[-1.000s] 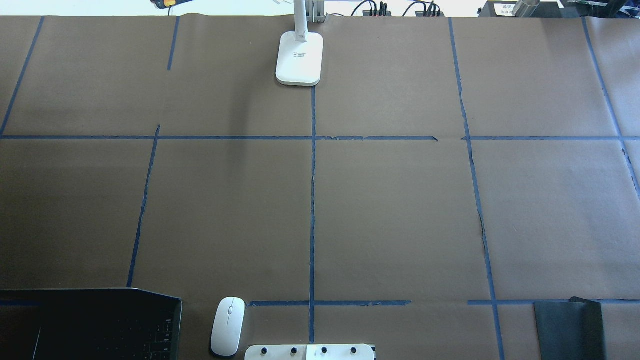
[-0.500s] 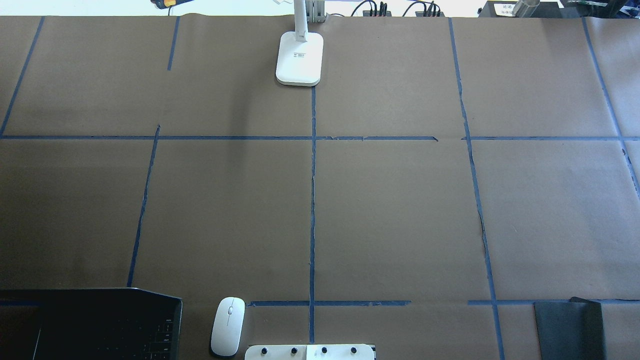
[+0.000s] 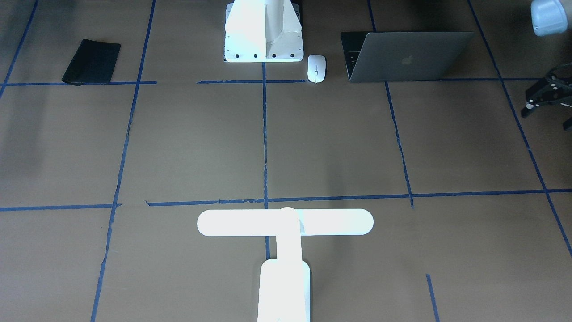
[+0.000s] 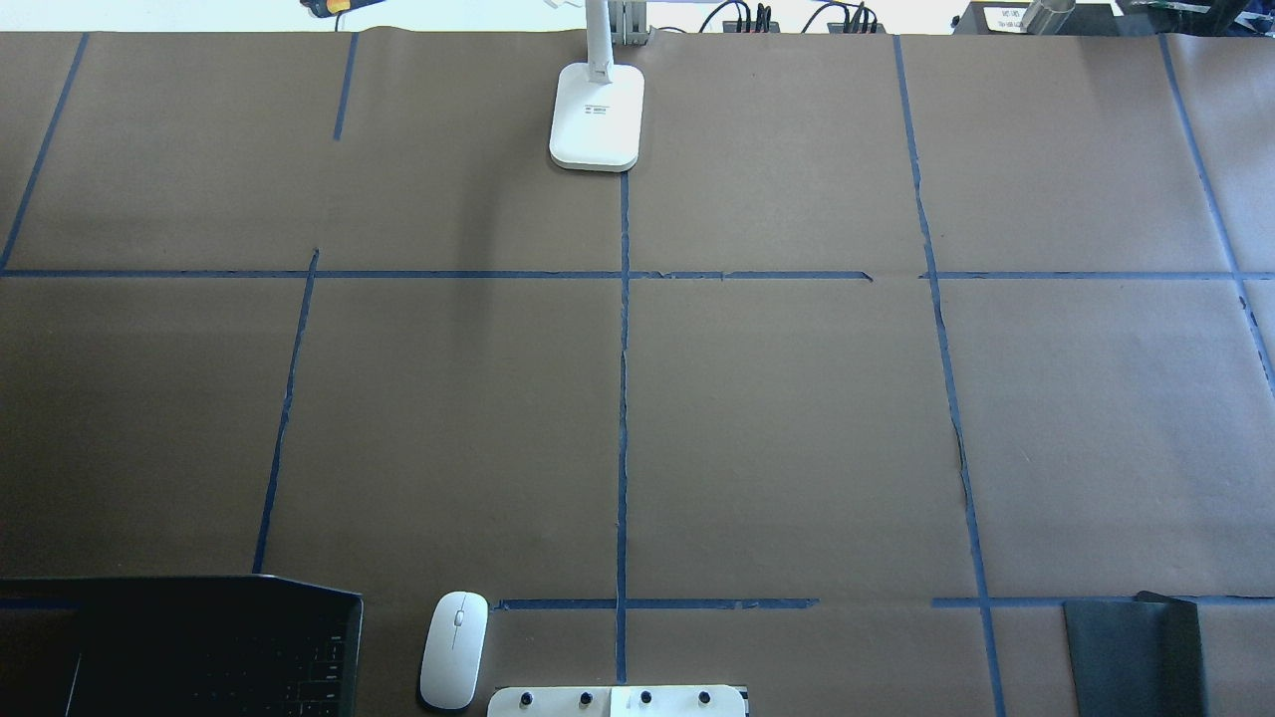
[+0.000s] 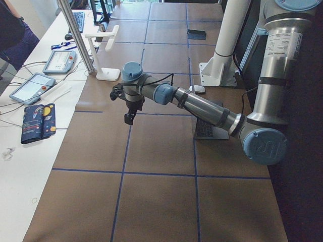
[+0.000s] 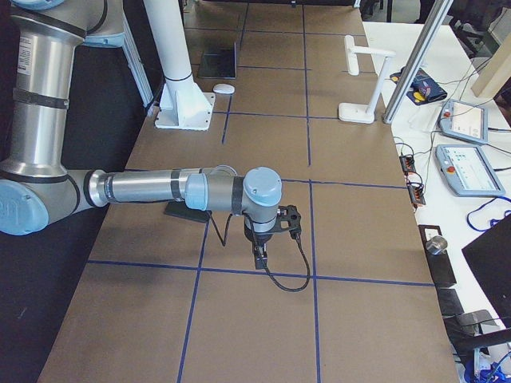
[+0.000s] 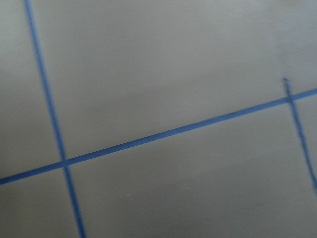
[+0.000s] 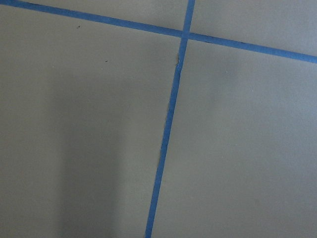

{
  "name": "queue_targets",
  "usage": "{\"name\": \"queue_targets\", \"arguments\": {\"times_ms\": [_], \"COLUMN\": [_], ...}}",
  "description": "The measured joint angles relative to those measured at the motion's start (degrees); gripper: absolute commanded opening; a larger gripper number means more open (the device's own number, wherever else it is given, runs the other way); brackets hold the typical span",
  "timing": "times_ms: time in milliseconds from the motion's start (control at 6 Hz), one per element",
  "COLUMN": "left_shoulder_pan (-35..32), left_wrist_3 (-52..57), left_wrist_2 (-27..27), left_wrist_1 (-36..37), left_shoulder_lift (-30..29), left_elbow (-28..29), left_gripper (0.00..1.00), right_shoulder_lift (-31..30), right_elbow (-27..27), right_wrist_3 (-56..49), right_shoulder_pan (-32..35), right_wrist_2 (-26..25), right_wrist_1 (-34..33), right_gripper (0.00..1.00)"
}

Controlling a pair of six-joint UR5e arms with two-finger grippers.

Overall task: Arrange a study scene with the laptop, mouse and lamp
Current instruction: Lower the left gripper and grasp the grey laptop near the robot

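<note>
The grey laptop [image 3: 406, 56] stands open at the robot's side of the table, its dark keyboard in the overhead view [image 4: 199, 647]. The white mouse [image 3: 316, 68] [image 4: 454, 649] lies between the laptop and the pedestal. The white T-shaped lamp [image 3: 286, 223] stands at the far middle edge, and its base shows in the overhead view [image 4: 597, 118]. My left gripper [image 3: 548, 120] [image 5: 123, 107] hovers open and empty over bare table, well out from the laptop. My right gripper [image 6: 277, 239] hovers over bare table near the black mat; I cannot tell whether it is open or shut.
A flat black mat [image 4: 1136, 652] [image 3: 91, 61] lies at the near right. The white bolted pedestal [image 3: 263, 31] stands at the near middle. Blue tape lines cross the brown table cover. Tablets and cables lie beyond the far edge [image 6: 467, 152].
</note>
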Motion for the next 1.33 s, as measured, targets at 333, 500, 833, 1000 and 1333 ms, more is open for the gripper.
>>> {"name": "queue_targets", "arguments": {"times_ms": [333, 500, 833, 1000, 1333], "left_shoulder_pan": [9.74, 14.3, 23.61, 27.72, 32.68], "left_wrist_3": [-0.08, 0.45, 3.27, 6.14, 14.52], "left_wrist_2": [-0.24, -0.08, 0.34, 0.44, 2.69], "left_wrist_1": [-5.62, -7.03, -13.99, -17.03, -18.34], "left_shoulder_lift": [1.72, 4.72, 14.69, 17.23, 20.06], "left_elbow": [-8.14, -13.42, -22.35, -23.74, -24.18], "left_gripper": [1.0, 1.0, 1.0, 1.0, 0.99], "right_shoulder_lift": [-0.02, -0.03, -0.06, -0.08, -0.09], "right_elbow": [-0.04, -0.04, -0.08, -0.09, -0.09], "right_wrist_3": [-0.04, -0.02, 0.03, 0.04, 0.01], "right_shoulder_pan": [0.0, 0.0, 0.0, 0.0, 0.0], "right_wrist_2": [-0.02, -0.02, -0.02, -0.02, -0.02], "right_wrist_1": [0.0, -0.02, -0.08, -0.09, -0.09], "right_gripper": [1.0, 1.0, 1.0, 1.0, 1.0]}}
